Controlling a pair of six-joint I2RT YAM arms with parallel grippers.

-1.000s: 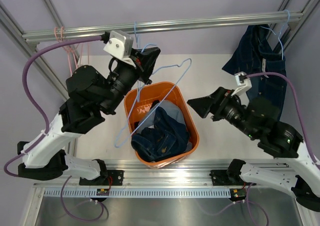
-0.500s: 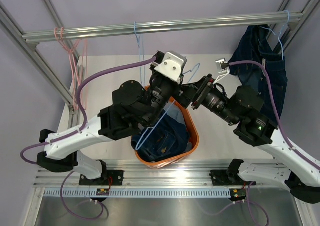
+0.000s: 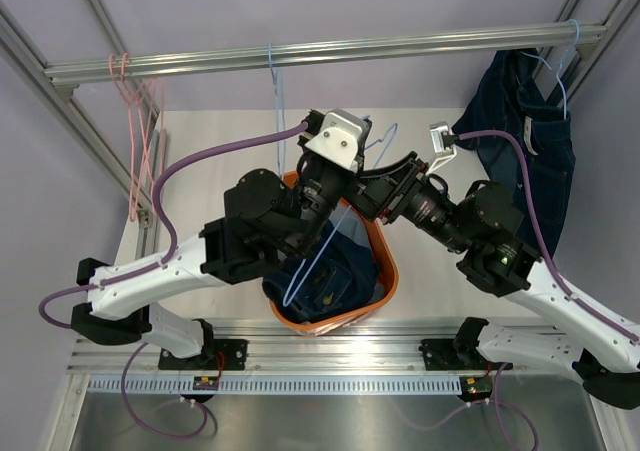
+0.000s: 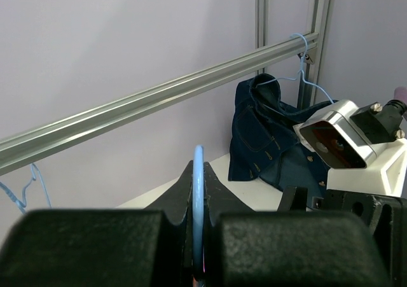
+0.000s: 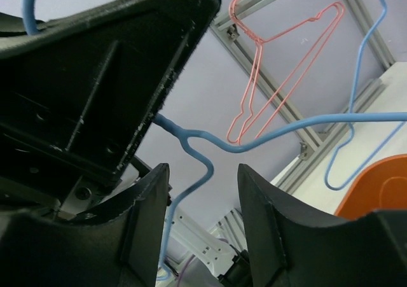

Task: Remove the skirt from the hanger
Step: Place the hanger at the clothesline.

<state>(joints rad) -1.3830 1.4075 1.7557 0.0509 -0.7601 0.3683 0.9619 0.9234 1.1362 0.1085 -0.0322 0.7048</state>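
Blue wire hanger (image 4: 199, 172) pinched in left tool (image 4: 198, 236) above basket (image 3: 388, 261); right tool (image 5: 203, 172) gaped around the wire. Handover likely, right must clamp.

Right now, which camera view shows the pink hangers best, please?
Right wrist: the pink hangers hang from the rail, their whole outline clear. The top view shows them thin and faint; the left wrist view misses them.

The blue hanger (image 4: 198, 198) is smooth coated wire, rail (image 3: 320, 51) matt metal, basket (image 3: 386, 259) smooth plastic.
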